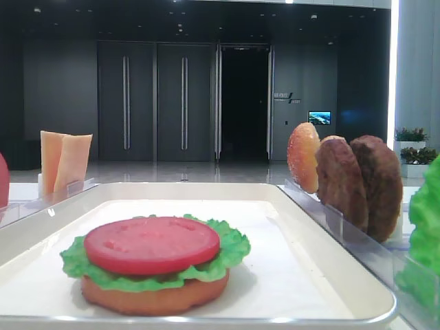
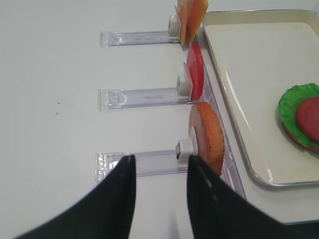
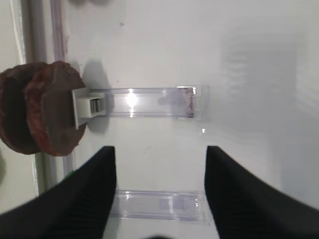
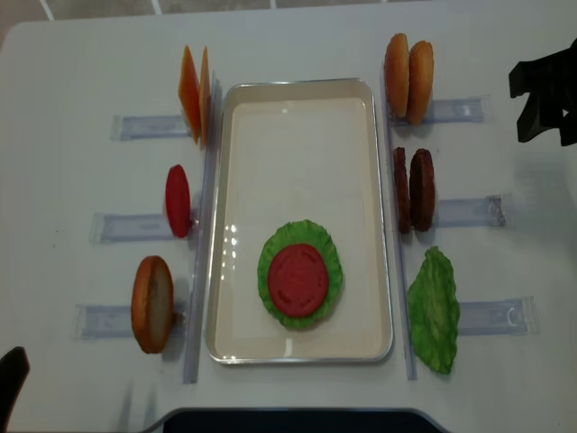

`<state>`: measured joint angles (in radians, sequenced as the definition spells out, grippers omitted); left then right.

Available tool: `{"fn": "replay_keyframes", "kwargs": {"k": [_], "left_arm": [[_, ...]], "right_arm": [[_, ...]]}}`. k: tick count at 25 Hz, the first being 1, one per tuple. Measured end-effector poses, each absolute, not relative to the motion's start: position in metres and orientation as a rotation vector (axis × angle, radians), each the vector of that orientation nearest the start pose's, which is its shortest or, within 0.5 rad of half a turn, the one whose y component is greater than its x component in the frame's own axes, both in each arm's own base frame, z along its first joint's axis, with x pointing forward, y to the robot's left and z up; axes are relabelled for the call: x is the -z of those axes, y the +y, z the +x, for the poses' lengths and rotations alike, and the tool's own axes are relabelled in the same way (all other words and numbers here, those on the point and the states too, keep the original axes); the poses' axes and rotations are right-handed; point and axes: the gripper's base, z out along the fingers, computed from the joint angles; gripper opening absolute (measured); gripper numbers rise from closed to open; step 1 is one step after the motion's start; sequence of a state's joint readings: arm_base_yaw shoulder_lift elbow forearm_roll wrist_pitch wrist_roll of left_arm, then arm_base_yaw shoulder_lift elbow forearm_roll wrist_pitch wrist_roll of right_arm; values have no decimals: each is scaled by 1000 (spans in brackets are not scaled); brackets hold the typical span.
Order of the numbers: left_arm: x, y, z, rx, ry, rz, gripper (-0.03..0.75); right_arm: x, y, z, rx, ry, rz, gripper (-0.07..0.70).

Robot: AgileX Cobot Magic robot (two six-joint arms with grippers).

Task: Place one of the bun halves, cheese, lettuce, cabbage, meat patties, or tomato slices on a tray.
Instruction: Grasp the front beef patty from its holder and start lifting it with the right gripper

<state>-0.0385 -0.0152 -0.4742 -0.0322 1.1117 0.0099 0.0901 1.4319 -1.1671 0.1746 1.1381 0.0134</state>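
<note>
On the white tray [image 4: 222, 216] lies a stack: a bun base [image 1: 155, 295], lettuce [image 4: 330, 254] and a tomato slice [image 4: 297, 280] on top. Left of the tray, cheese [image 4: 194, 95], another tomato slice [image 4: 178, 200] and a bun half [image 4: 151, 304] stand in racks. To its right stand two bun halves [image 4: 407, 66], two meat patties [image 4: 413, 189] and a lettuce leaf [image 4: 434, 309]. My left gripper [image 2: 162, 159] is open and empty, well away from the bun half [image 2: 209, 137]. My right gripper [image 3: 159, 149] hangs open and empty, right of the patties [image 3: 45, 114].
Clear plastic racks [image 3: 149, 102] run outward from both long sides of the tray across the white table. In the overhead view my right arm [image 4: 545, 90] sits at the far right edge and my left gripper at the bottom left corner [image 4: 9, 397].
</note>
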Motion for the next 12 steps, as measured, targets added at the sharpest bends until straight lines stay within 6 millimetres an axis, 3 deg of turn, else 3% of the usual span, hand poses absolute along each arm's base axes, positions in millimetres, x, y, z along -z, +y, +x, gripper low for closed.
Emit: {"fn": "replay_keyframes", "kwargs": {"k": [12], "left_arm": [[-266, -2, -7, 56, 2105, 53, 160]], "right_arm": [[-298, 116, 257, -340, 2847, -88, 408]]}}
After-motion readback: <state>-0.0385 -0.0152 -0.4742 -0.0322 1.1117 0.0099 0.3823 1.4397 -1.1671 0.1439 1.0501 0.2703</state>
